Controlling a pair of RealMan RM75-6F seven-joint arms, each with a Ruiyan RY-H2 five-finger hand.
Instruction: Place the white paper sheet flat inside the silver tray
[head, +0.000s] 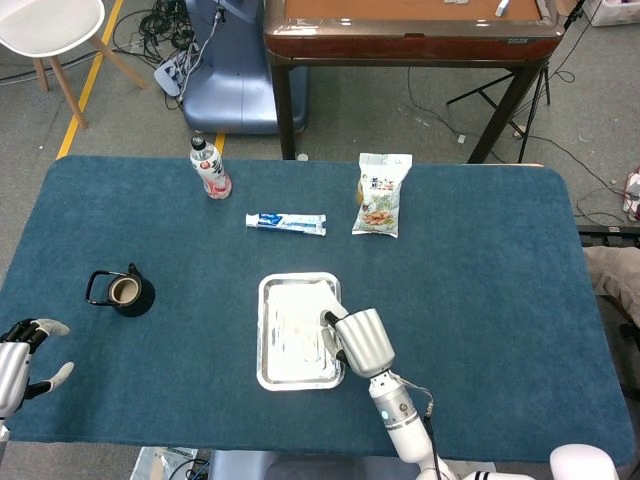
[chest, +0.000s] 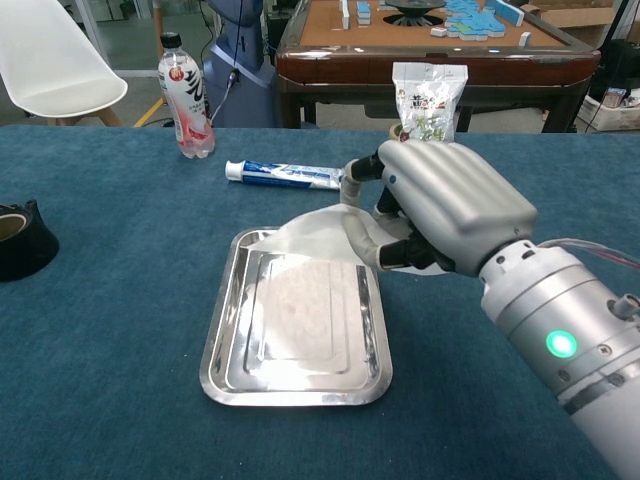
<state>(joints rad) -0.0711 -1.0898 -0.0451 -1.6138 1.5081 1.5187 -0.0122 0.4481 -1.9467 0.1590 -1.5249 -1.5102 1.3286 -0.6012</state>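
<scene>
The blue table (head: 500, 300) fills both views, and at its middle sits the silver tray (chest: 222, 345), long side running away from the robot; this is the placing step, well along by the look of it. The right hand (chest: 440, 205) is over the tray's far right corner, fingers closed on the white paper sheet (chest: 310, 235), thumb and fingers pinching its right edge; the sheet is over the tray's far end, its near part drooping toward the tray floor, its gripped part lifted above the rim, so it is not yet flat. In the head view the right hand (head: 358, 342) sits at the tray's right rim, with the sheet (head: 298, 305) covering the upper half of the tray (head: 266, 375). The left hand (head: 20, 360) is well apart at the table's near left edge, fingers spread, holding nothing.

Around the work: a snack bag (head: 380, 195) at the far side; a drink bottle (head: 210, 167) far left; a toothpaste tube (head: 286, 222) lying just beyond the tray; a black mug (head: 125, 293) well to the left.

Next, in my judgement, the hand must lower toward the tray floor and bring the raised edge inside the right rim before letting go; release too high or too far right and the sheet may drape over the rim rather than lie flat.
</scene>
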